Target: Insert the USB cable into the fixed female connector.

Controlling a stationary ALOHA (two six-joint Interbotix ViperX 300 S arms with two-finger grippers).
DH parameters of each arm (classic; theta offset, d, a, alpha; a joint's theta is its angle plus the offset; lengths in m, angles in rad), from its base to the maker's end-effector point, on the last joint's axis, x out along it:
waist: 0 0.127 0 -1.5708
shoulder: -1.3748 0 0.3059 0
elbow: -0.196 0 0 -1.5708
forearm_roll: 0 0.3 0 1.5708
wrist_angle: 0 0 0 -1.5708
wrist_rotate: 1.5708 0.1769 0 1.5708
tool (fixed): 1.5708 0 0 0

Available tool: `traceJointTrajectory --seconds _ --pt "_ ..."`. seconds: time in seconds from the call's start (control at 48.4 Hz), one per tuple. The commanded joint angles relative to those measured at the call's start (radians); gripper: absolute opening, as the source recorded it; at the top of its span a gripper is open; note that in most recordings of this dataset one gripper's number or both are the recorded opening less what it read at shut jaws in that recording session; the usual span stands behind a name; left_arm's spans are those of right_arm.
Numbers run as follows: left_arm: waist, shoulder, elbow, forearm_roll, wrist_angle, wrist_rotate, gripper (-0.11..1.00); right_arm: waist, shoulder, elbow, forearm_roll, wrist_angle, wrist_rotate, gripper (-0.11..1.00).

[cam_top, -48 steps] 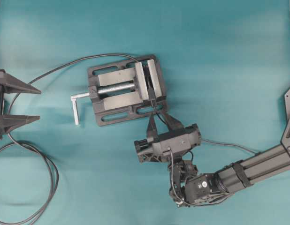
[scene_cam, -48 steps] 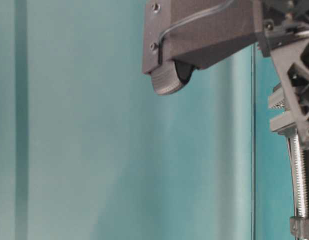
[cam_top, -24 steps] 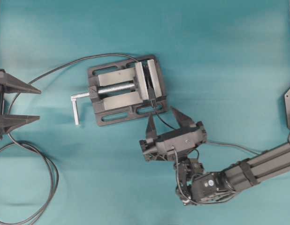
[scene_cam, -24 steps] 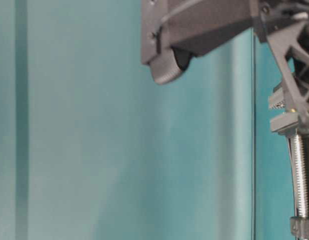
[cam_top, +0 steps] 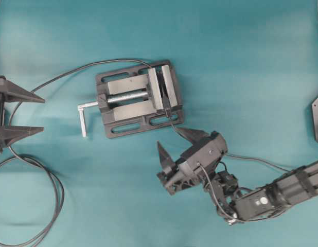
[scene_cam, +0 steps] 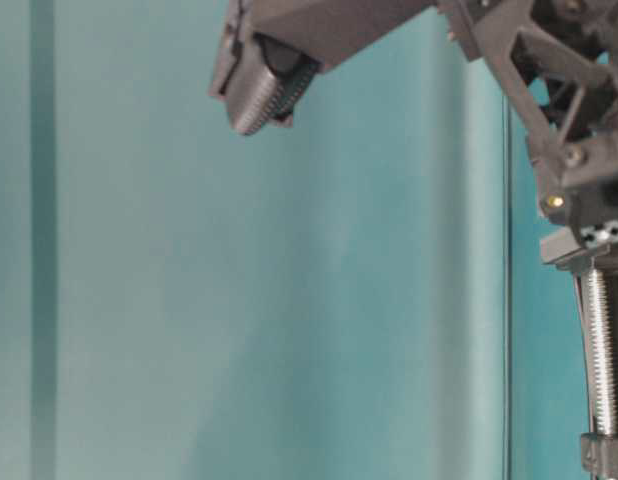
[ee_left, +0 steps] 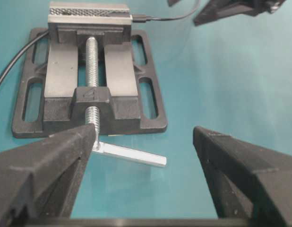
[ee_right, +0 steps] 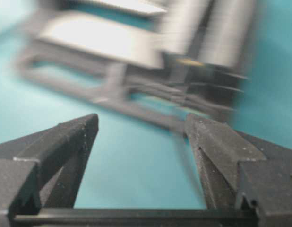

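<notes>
Teal matting (cam_top: 251,62) covers the whole bench, with wide bare stretches toward the top and right edges. Left of centre sits the grey vise (cam_top: 136,98), its screw handle (cam_top: 84,116) jutting toward the left edge. At the vise's lower right corner the USB cable (cam_top: 175,128) runs up to the fixed female connector (cam_top: 168,109) (whether the plug is fully seated cannot be told). Just below, the right gripper (cam_top: 174,143) hovers with fingers spread, holding nothing. At the left edge the left gripper (cam_top: 22,114) is spread wide too, beside a looping black cable (cam_top: 55,188).
</notes>
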Motion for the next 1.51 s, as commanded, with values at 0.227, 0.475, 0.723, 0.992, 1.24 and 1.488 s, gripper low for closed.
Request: traceJointTrajectory --seconds 0.227,0.475,0.723,0.992,1.24,1.488 --pt "0.002 0.014 -0.011 0.002 -0.008 0.005 1.00 -0.006 -0.155 0.183 -0.035 0.110 0.023 0.80" --pt "0.002 0.014 -0.011 0.003 0.002 0.008 1.00 -0.058 -0.265 0.350 -0.055 0.175 0.052 0.80" --pt "0.002 0.015 -0.011 0.003 0.005 0.009 1.00 -0.181 -0.394 0.442 -0.207 0.446 0.051 0.80" --pt "0.002 0.014 -0.006 0.003 0.025 -0.003 1.00 -0.305 -0.528 0.569 -0.356 0.600 0.051 0.80" --pt "0.002 0.014 -0.003 0.002 0.021 -0.028 1.00 -0.396 -0.738 0.730 -0.497 0.617 0.052 0.80" --pt "0.002 0.014 0.002 0.002 0.009 -0.029 1.00 -0.451 -1.006 0.862 -0.624 0.640 0.052 0.80"
